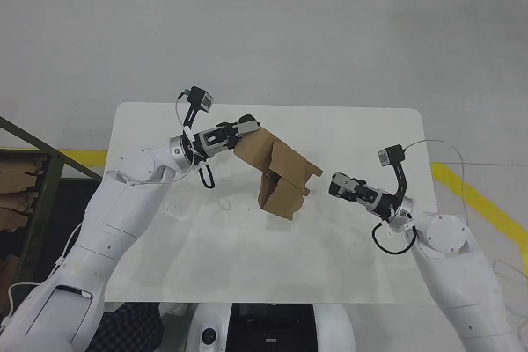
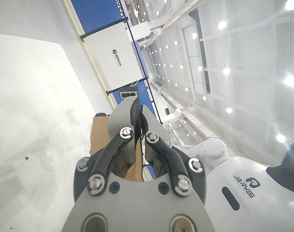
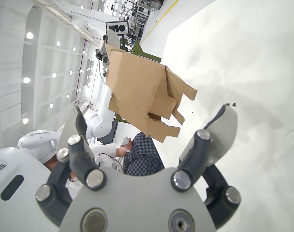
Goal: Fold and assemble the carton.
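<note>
A brown cardboard carton [image 1: 280, 172], partly folded with loose flaps, hangs over the middle of the white table [image 1: 202, 255]. My left gripper [image 1: 246, 125] is shut on its upper left edge; in the left wrist view the cardboard [image 2: 137, 155] runs between the closed fingers [image 2: 135, 112]. From the right wrist view the carton [image 3: 137, 90] hangs ahead, flaps pointing down toward the table. My right gripper [image 1: 337, 185] sits just right of the carton, open, a small gap away, with nothing between its fingers [image 3: 224, 119].
A dark bin of flat cardboard pieces [image 1: 9, 229] stands off the table's left side. Yellow floor tape [image 1: 475, 202] runs at the right. The table's front half is bare white surface.
</note>
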`<act>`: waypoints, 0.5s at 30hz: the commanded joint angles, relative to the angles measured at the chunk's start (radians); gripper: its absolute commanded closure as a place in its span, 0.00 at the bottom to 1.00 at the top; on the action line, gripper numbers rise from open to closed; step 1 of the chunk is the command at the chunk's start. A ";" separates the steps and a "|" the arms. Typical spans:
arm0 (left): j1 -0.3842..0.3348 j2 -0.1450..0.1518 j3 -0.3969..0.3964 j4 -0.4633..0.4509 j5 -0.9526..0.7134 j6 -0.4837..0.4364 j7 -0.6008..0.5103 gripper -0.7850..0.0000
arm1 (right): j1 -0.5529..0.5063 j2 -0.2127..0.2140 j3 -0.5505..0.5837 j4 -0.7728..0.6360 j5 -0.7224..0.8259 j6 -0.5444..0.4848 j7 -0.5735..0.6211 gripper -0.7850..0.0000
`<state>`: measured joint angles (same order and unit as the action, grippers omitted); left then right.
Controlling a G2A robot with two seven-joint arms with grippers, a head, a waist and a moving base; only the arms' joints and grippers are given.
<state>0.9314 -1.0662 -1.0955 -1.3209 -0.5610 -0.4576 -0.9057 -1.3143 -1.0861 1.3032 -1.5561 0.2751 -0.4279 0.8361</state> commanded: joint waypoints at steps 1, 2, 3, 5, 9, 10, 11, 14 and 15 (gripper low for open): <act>0.000 0.000 0.000 0.000 0.000 0.000 0.000 1.00 | 0.000 0.000 0.000 0.000 0.000 0.000 0.000 0.00; 0.000 0.000 0.000 0.000 0.000 0.000 0.000 1.00 | 0.000 0.000 0.000 0.000 0.000 0.000 0.000 0.00; 0.000 0.000 0.000 0.000 0.000 0.000 0.000 1.00 | 0.000 0.000 0.001 0.000 -0.002 0.002 -0.005 0.00; 0.000 0.000 0.000 0.000 0.000 0.000 0.000 1.00 | 0.001 0.000 -0.002 -0.002 -0.020 0.007 -0.020 0.00; 0.000 0.000 0.000 0.000 0.000 0.000 0.000 1.00 | 0.017 -0.005 -0.038 0.046 -0.034 -0.008 -0.009 0.00; 0.000 0.000 0.000 0.000 0.000 0.000 0.000 1.00 | 0.022 -0.008 -0.054 0.064 -0.032 -0.014 -0.006 0.00; 0.000 0.000 0.000 0.000 0.000 0.000 0.000 1.00 | 0.029 -0.011 -0.071 0.081 -0.033 -0.022 -0.001 0.00; 0.000 0.000 0.000 0.000 0.000 0.000 0.000 1.00 | 0.052 -0.023 -0.123 0.130 0.013 -0.042 0.023 0.00; 0.000 0.000 0.000 0.000 0.000 0.000 0.000 1.00 | 0.060 -0.027 -0.138 0.146 0.041 -0.049 0.036 0.00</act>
<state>0.9314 -1.0662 -1.0955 -1.3209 -0.5610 -0.4576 -0.9057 -1.2645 -1.1083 1.1845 -1.4304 0.2798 -0.4694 0.8568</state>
